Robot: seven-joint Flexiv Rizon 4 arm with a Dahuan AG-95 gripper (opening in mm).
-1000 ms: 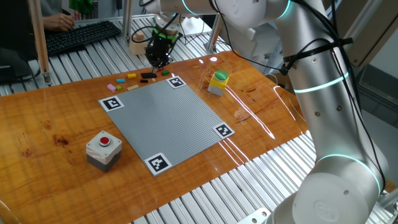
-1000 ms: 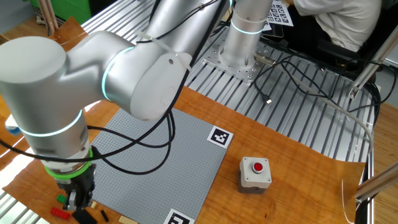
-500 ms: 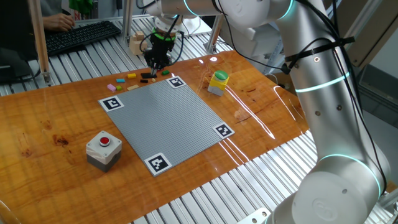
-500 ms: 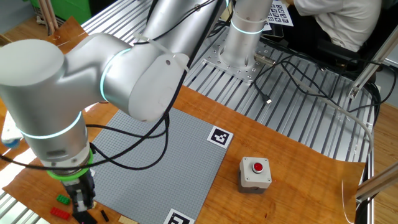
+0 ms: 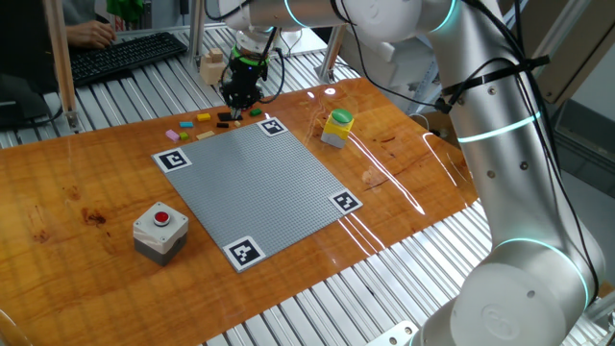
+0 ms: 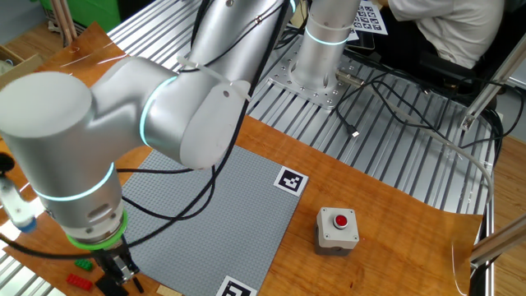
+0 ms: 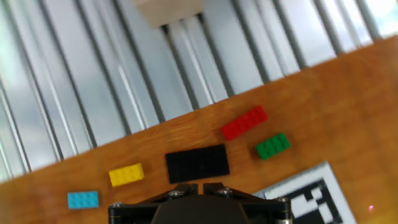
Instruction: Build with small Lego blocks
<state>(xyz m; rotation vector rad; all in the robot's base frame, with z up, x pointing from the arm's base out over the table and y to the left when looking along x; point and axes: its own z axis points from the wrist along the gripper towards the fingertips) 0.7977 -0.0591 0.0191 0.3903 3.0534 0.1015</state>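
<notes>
Small Lego blocks lie on the wooden table by the far corner of the grey baseplate (image 5: 259, 187). The hand view shows a black block (image 7: 196, 163), a red one (image 7: 244, 122), a green one (image 7: 272, 145), a yellow one (image 7: 126, 175) and a light blue one (image 7: 83, 199). My gripper (image 7: 200, 186) hangs just above the black block (image 5: 229, 117). Its fingers are shut, with only a hairline gap and nothing between them. In the other fixed view the gripper (image 6: 119, 275) stands beside the green block (image 6: 83, 264) and the red block (image 6: 80, 280).
A pale wooden block (image 7: 169, 9) rests on the metal slats behind the bricks. A yellow container with a green top (image 5: 337, 127) stands right of the baseplate. A grey box with a red button (image 5: 159, 231) sits near the front left. Printed marker tags (image 5: 261, 125) mark the baseplate corners.
The hand has turned and sunk a little over the bricks. The fingers stay shut and no brick has moved.
</notes>
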